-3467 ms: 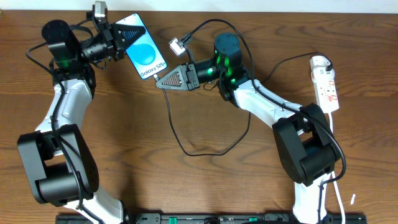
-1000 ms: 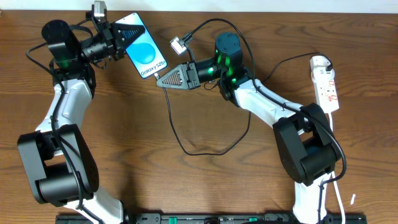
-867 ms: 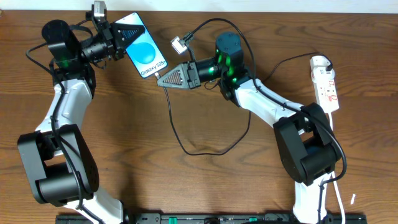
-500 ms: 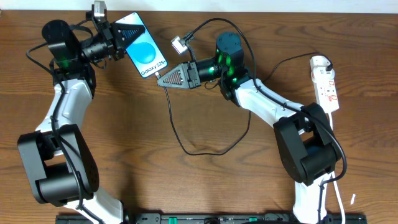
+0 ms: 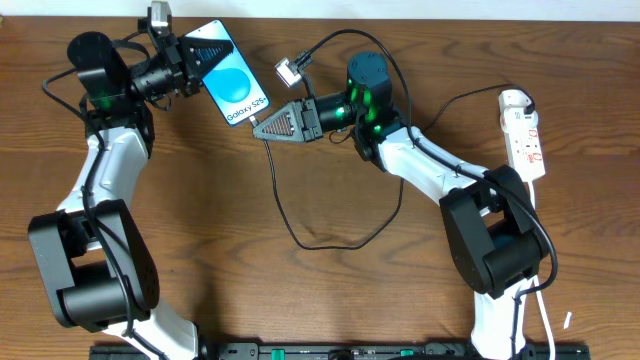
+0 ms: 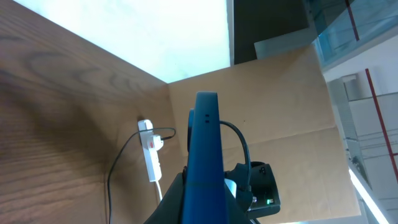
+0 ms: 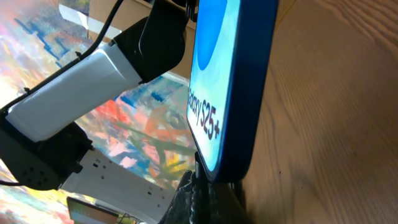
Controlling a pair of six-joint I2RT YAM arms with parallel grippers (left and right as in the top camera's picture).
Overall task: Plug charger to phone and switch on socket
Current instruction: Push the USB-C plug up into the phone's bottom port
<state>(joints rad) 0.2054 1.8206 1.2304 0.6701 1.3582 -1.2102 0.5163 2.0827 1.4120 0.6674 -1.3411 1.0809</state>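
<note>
Left gripper (image 5: 196, 62) clamps the slim blue-screened phone (image 5: 235, 90), 11 o'clock. Right gripper (image 5: 258, 127), at its 5 o'clock, pinches the thin black charger cable (image 5: 320, 247).

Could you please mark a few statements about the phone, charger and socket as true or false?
1. The left gripper holds the phone. True.
2. The phone's screen faces down. False: the screen shows in the overhead view.
3. The right gripper is at the socket. False: it is at the phone's lower edge, shut on the charger; the socket lies far to the right.
4. The charger loops across the table. True.
</note>
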